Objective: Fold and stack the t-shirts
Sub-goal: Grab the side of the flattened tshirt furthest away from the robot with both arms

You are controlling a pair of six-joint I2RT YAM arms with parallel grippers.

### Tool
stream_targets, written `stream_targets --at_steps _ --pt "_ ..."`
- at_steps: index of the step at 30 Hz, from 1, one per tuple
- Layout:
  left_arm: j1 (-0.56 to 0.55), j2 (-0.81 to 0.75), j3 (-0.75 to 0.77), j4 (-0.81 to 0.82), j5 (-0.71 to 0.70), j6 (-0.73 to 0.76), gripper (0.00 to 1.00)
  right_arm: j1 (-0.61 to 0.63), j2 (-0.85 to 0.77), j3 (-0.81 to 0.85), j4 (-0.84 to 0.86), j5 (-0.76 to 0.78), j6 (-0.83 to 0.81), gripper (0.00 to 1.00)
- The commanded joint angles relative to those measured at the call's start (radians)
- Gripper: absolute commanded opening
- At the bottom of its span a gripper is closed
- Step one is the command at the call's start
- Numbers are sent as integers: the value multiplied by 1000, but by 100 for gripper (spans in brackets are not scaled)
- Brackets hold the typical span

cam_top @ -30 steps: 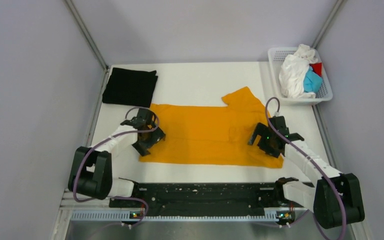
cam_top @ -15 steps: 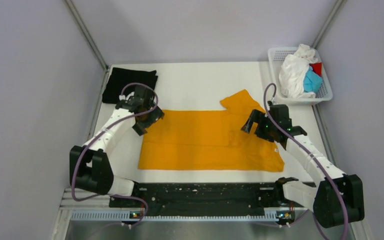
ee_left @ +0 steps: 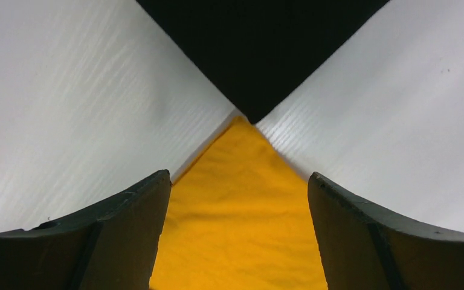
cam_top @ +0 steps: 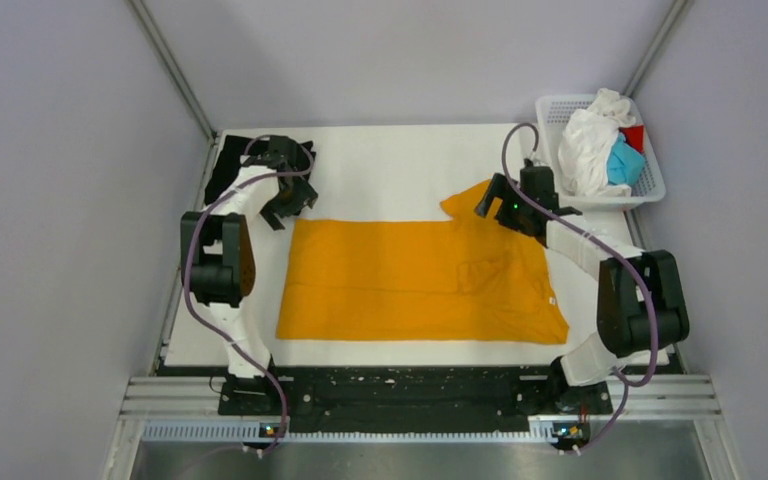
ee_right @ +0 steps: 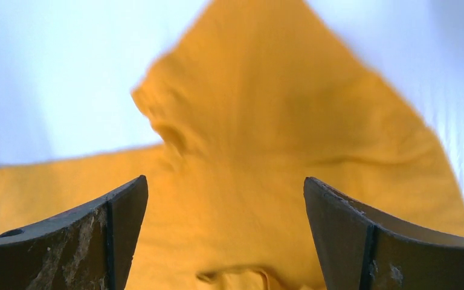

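The orange-yellow t-shirt (cam_top: 415,280) lies flat across the middle of the table, one sleeve (cam_top: 475,200) sticking out at its far right. My left gripper (cam_top: 295,203) is open above the shirt's far left corner (ee_left: 241,193), empty. My right gripper (cam_top: 493,200) is open above the sleeve (ee_right: 266,121), empty. A folded black t-shirt (cam_top: 232,165) lies at the far left corner, partly under my left arm; its corner (ee_left: 260,48) almost touches the orange corner. White (cam_top: 585,150), light blue (cam_top: 620,163) and red (cam_top: 634,135) shirts sit bunched in the basket.
A white plastic mesh basket (cam_top: 650,190) stands at the far right corner, just beyond my right gripper. Grey walls close in the table on the left, back and right. A black rail (cam_top: 410,385) runs along the near edge.
Both grippers have moved away from me, from the shirt's near half to its far corners. The shirt's far edge now lies straighter and the cloth flatter.
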Motion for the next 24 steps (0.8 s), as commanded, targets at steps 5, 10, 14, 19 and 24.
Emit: stream_targets --at_steps 5,10,14,19,24 --pt "22 133 91 16 37 119 74 6 69 214 67 108 -91 99" --pt "22 171 107 22 66 138 49 2 88 233 54 132 -106 99" --pt "22 181 100 24 51 153 38 -4 91 235 52 136 -124 99" --pt "22 185 98 13 71 170 22 -7 115 265 50 134 -147 99" --pt "21 179 97 -4 45 194 0 -7 203 377 7 110 -217 98"
